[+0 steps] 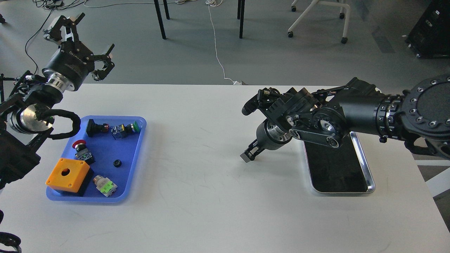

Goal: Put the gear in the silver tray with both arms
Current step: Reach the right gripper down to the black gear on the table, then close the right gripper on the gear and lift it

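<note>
My right gripper (249,154) is down at the table's middle, fingertips at the surface, just left of the silver tray (366,170). The small black gear that lay loose on the table there does not show; the fingers cover that spot. I cannot tell whether the fingers are closed on it. The right arm's wrist lies over the tray's upper left part. The tray's dark bottom (339,172) holds nothing that I can see. My left gripper (83,40) is open and empty, raised beyond the table's far left edge.
A blue plastic tray (139,151) at the left holds an orange box (66,175), a red push button (79,146), a green button (133,126), several other switch parts and a second small black gear (117,163). Chair and table legs stand on the floor behind.
</note>
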You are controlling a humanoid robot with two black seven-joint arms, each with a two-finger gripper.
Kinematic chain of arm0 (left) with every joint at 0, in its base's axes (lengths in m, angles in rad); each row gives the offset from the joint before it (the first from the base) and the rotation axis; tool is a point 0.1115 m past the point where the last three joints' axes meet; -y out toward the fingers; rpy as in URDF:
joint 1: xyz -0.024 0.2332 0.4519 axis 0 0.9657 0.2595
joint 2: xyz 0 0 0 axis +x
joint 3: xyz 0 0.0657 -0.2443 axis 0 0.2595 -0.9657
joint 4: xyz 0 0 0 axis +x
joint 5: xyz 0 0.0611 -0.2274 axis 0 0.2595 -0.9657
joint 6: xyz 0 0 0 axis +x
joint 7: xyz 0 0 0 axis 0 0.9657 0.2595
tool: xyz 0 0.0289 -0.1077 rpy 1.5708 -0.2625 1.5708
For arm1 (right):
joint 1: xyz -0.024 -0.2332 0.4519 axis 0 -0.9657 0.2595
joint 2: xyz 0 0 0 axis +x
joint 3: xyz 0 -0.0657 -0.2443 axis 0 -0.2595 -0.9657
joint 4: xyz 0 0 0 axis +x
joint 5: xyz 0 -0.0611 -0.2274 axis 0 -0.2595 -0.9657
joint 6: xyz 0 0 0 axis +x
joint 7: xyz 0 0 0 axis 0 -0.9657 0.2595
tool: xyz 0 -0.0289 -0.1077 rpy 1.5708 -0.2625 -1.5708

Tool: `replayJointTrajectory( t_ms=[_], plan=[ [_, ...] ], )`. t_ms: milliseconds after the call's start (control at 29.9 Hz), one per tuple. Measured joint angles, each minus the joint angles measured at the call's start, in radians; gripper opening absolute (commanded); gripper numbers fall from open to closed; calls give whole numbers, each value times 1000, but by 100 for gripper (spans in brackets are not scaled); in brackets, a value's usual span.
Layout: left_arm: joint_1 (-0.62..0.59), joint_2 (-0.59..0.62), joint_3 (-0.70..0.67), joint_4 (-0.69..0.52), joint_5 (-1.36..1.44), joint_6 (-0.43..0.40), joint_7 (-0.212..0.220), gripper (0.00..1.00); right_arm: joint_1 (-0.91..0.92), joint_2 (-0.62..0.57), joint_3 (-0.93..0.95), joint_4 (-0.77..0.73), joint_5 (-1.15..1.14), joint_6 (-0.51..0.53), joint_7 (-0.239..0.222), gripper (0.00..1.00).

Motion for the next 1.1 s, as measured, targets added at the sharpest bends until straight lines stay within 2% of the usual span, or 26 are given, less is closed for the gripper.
replayJointTrajectory(
  t_ms=[468,669,903,1037,1104],
  plan=[
    [6,0,1,0,2,0,0,98,-38,3,4,-35,2,-30,-1,54],
    [21,0,2,1,8,-4,-1,98,-51,3,10,-37,9,-35,0,47],
    [26,3,3,0,11,-11,-1,98,-68,3,23,-38,9,-36,0,45],
    [26,12,3,-2,11,-10,-1,98,-79,3,37,-45,9,-41,0,43],
    [26,14,3,-2,11,-8,-1,98,-81,3,40,-56,9,-44,0,38]
  ],
)
